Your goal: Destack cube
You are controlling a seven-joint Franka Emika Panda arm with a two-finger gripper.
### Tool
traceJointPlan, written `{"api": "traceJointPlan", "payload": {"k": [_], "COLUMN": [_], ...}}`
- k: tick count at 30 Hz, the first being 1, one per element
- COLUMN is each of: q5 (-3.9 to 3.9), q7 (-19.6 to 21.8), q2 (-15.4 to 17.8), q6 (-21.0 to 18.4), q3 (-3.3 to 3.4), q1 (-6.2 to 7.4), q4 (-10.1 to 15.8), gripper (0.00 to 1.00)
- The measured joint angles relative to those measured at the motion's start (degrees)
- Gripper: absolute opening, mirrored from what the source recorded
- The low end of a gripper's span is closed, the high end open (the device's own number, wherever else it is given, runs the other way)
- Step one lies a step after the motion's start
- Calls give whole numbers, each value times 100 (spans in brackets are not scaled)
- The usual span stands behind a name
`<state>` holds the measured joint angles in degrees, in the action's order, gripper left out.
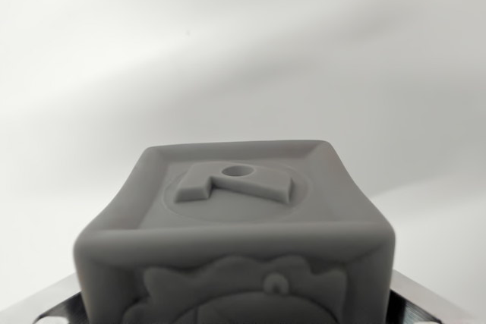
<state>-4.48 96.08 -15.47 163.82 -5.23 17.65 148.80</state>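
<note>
**Grey cube fills the lower wrist view**

Grey cube (235, 233) sits closest to the lens, taking up the bottom centre of the wrist view. Its top face carries a raised border, a shallow round recess and an embossed shape with 1 small hole. Its front face, cut off by the bottom edge, shows a raised curly relief.

Behind the cube's lower corners, 2 dark metal parts with pale edges show, 1 at the wrist view's left (53, 305) and 1 at the wrist view's right (421, 301); they look like gripper parts flanking the cube. Whether the jaws pinch the cube or stand spread I cannot tell, since the fingertips are hidden.

Beyond the cube lies a plain white surface (243, 51), blurred, with soft grey shadows. What the cube rests on is hidden.
</note>
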Motion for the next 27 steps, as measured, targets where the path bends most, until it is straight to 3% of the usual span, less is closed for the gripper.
{"api": "traceJointPlan", "payload": {"k": [7, 15, 27], "q5": [-62, -69, -69], "q7": [49, 58, 58], "q2": [-302, -586, -827], "q6": [245, 461, 634], "q3": [98, 206, 282], "q1": [85, 192, 268], "q4": [-60, -131, -202], "gripper": [0, 0, 0]}}
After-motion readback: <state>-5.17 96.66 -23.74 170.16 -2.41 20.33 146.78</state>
